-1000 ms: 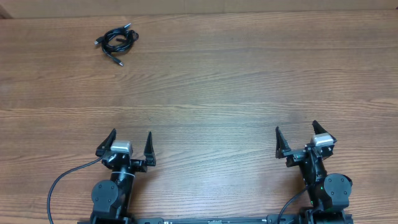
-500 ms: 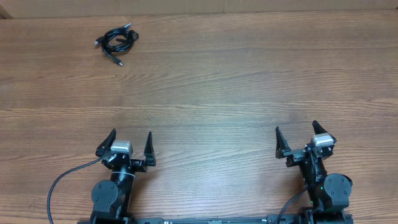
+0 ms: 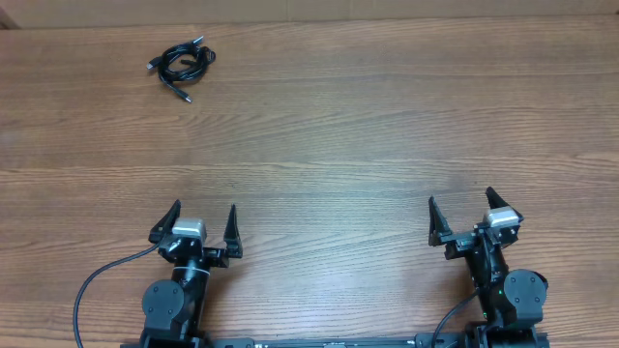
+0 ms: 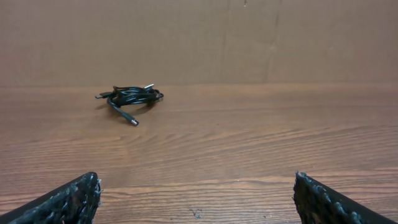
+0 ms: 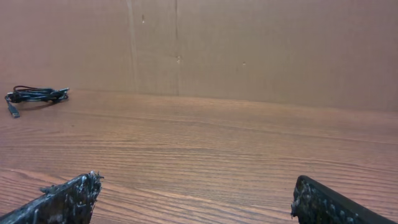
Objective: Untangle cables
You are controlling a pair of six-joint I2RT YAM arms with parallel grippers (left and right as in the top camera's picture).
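1. The cables [image 3: 182,66] lie in the upper left of the overhead frame: one small bundle of thin black cords, wound on itself, close to the far edge of the table [image 3: 368,126]
2. One plug [image 4: 133,122] trails free toward the lower side of the bundle, and a few other ends poke out of the upper side. One tip looks pale, perhaps silver, but it is too small for me to be sure
3. I judge the cords light and limp. They should sag, drag along together when one is lifted, and slip easily between my pads. The plugs are the only stiff parts, so I would take hold just behind the free plug and pin the loops with my other pincer
4. My left pincer [image 3: 204,211] sits in the lower left of the frame, fingers spread wide, gripping nothing, well apart from the bundle
5. My right pincer [image 3: 460,198] sits in the lower right, equally spread and empty, farther from the cables
6. A plain brown board [image 5: 249,43] stands behind the table
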